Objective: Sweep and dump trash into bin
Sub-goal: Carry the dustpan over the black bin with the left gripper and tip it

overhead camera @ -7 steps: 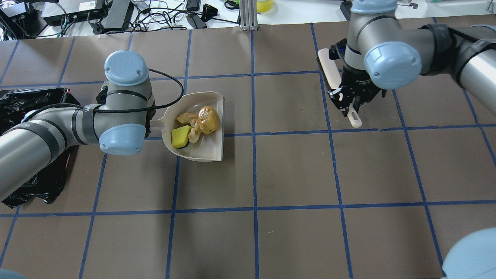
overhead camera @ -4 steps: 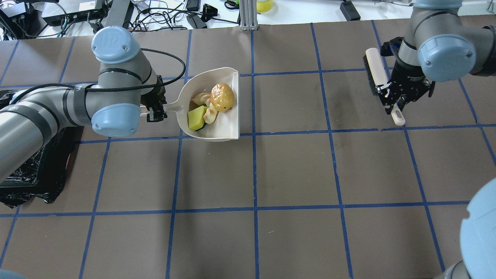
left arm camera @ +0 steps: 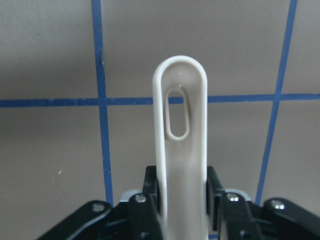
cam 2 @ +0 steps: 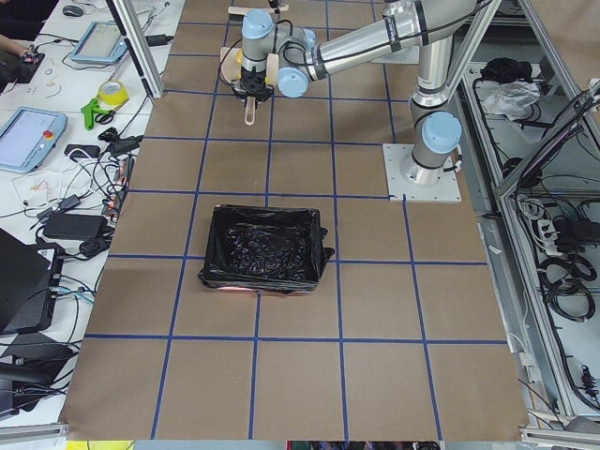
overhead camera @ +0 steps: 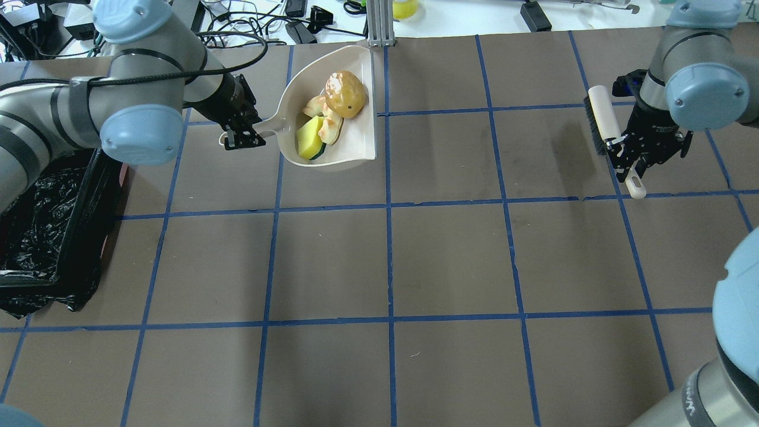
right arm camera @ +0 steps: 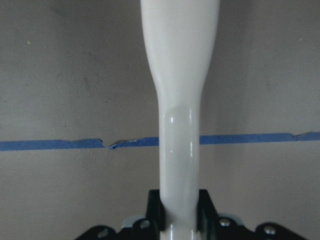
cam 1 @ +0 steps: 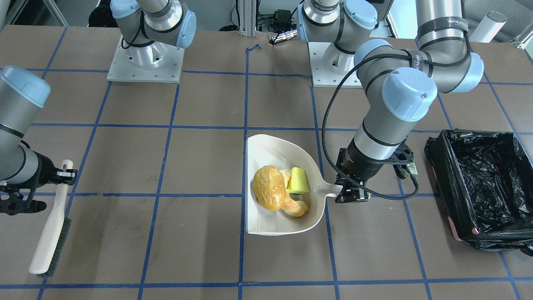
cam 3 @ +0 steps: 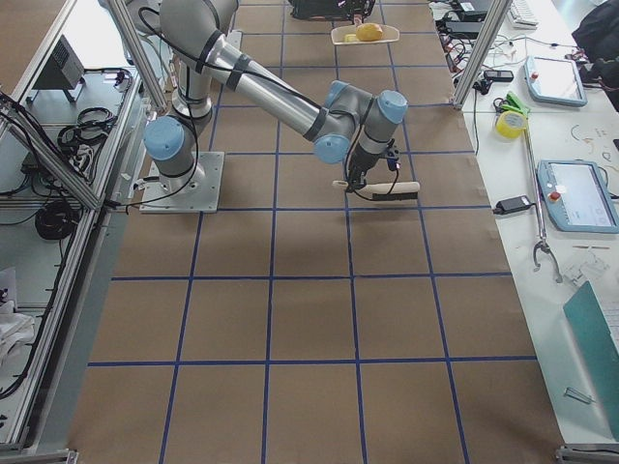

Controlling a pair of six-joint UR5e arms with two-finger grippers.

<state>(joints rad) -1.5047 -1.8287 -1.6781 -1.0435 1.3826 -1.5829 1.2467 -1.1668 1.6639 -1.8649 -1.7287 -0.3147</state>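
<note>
Presently, the dustpan (overhead camera: pixel 357 155) (cam 1: pixel 266 228) is gripped at its slotted handle (left arm camera: pixel 180 150) by the left gripper (overhead camera: pixel 240 135) (cam 1: pixel 352 194). Its fingers are seen pressed against both sides of that handle in the left wrist view. All the trash is carried inside the pan. The amber lumpy oval (overhead camera: pixel 345 86) (cam 1: pixel 269 193) is found nearest the pan's straight open edge. The tan half-ring (overhead camera: pixel 330 126) (cam 1: pixel 296 207) is tucked against it, and the yellow wedge (overhead camera: pixel 308 138) (cam 1: pixel 299 180) is set toward the handle end, touching the ring.

The bin (overhead camera: pixel 44 228) (cam 1: pixel 483 183) (cam 2: pixel 262 248), lined with crinkled black plastic, is placed on the counter (overhead camera: pixel 450 255) on the robot's left side, well apart from the pan. A pink rim is shown at one corner.

On the robot's right, the brush (overhead camera: pixel 600 118) (cam 1: pixel 46 239) is clamped at its narrow handle (right arm camera: pixel 180 125) by the right gripper (overhead camera: pixel 626 159) (cam 1: pixel 62 173), its fingers closed on either side. The bristles are pointed toward the pan.
</note>
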